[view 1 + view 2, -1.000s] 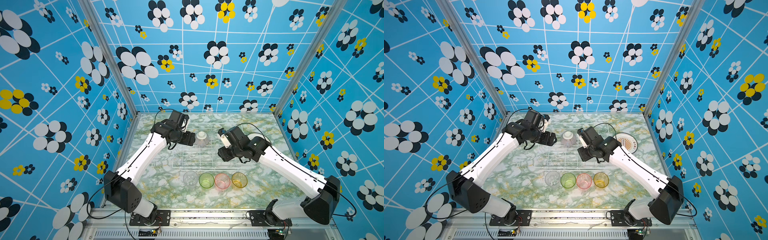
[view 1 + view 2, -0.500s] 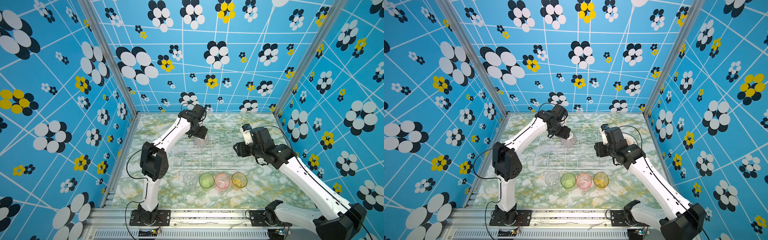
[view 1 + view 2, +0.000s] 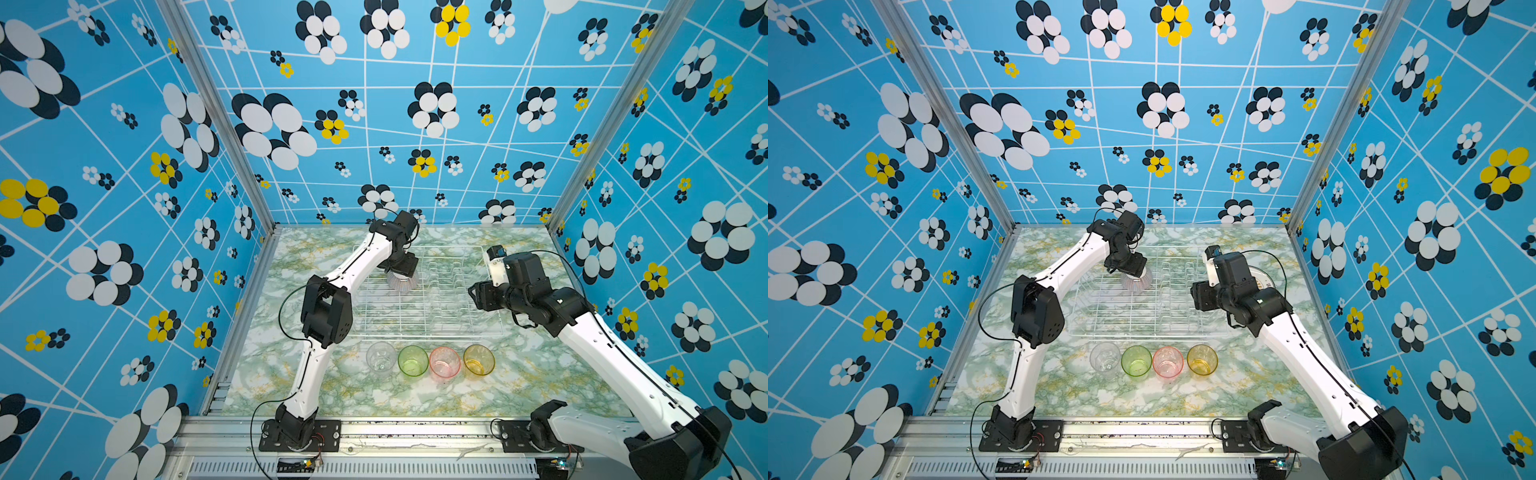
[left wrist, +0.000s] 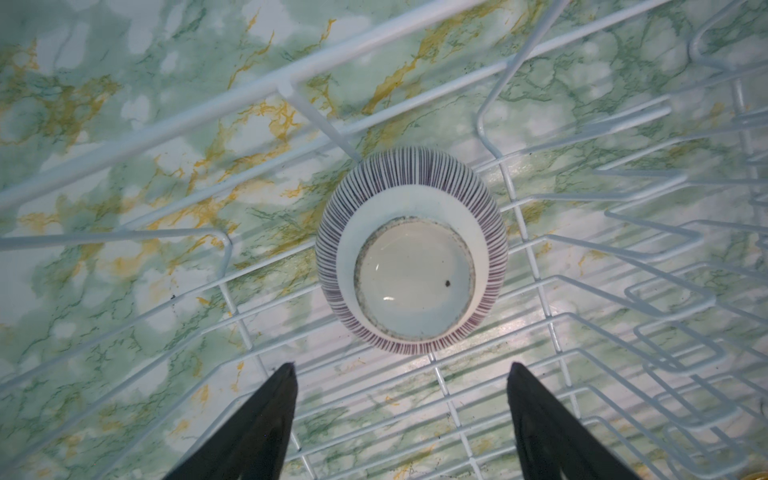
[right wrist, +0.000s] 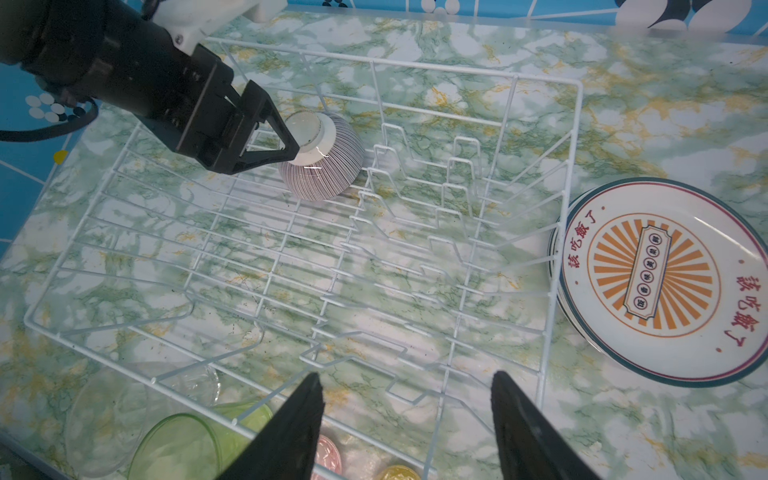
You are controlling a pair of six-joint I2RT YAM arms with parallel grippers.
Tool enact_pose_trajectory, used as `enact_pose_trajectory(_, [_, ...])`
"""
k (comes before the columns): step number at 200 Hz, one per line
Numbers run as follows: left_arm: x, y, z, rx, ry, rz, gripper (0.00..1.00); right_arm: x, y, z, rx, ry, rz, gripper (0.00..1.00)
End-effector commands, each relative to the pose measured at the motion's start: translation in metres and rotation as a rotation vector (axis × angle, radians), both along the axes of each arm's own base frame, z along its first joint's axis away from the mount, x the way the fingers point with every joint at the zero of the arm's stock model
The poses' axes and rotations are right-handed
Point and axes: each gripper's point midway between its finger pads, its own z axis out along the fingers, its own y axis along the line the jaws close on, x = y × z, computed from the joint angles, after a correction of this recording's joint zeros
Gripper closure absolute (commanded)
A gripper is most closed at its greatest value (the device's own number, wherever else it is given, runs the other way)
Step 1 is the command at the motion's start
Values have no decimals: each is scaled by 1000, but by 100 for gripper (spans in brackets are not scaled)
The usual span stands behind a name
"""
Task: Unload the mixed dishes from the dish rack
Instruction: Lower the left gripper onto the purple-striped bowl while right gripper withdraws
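- The only readable writing is on the top plate [image 5: 656, 282] of a stack lying flat on the marbled green tabletop [image 3: 291, 374], just outside the dish rack's [image 3: 432, 303] short end on the right arm's side.
- Red Chinese characters are printed twice around the plate's white face and seem to read 該吃飯了. An orange sunburst surrounds a centre label whose small characters are too fine to read.
- No brand or label shows on either arm.
- The left arm rises from its base, bends at a raised elbow beside the rack's other short end, and reaches over the rack's far corner on that side. Its wrist is turned downward.
- The left gripper [image 4: 402, 368] hangs over the striped bowl [image 4: 411, 253] with its black fingers [image 4: 266, 419] spread wide.
- In the left wrist view the bowl lies beyond the fingertips, not between them. Whether a fingertip touches the bowl's foot cannot be told.
- The bowl sits upside down inside the rack, foot ring up, just beside the row of upright plate-divider prongs [image 5: 419, 174].
- The right arm slopes up from its base to the rack's plate-side end, wrist angled down, facing in across the rack.
- The right gripper [image 5: 405, 376] is raised above that end. Its fingers stand apart with nothing between them.
- Four tumblers stand upright in a row just outside the rack's near long side: clear [image 3: 380, 360], green [image 3: 412, 360], pink [image 3: 444, 362] and amber [image 3: 478, 359].
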Motion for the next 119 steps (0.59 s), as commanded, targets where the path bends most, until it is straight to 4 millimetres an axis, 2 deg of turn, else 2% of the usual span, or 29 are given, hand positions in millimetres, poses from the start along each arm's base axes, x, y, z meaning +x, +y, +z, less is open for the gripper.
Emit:
enact_pose_trajectory(1, [3,-2,-5,12,9,-15,20,4,1,-6,0,1,16,34])
enact_pose_trajectory(63, [13,-7,-13,12,7,-22,20,10,1,-11,1,7,17,34])
enact_pose_trajectory(119, [15,-7,-22,13,22,-21,26,13,0,-16,11,15,16,34])
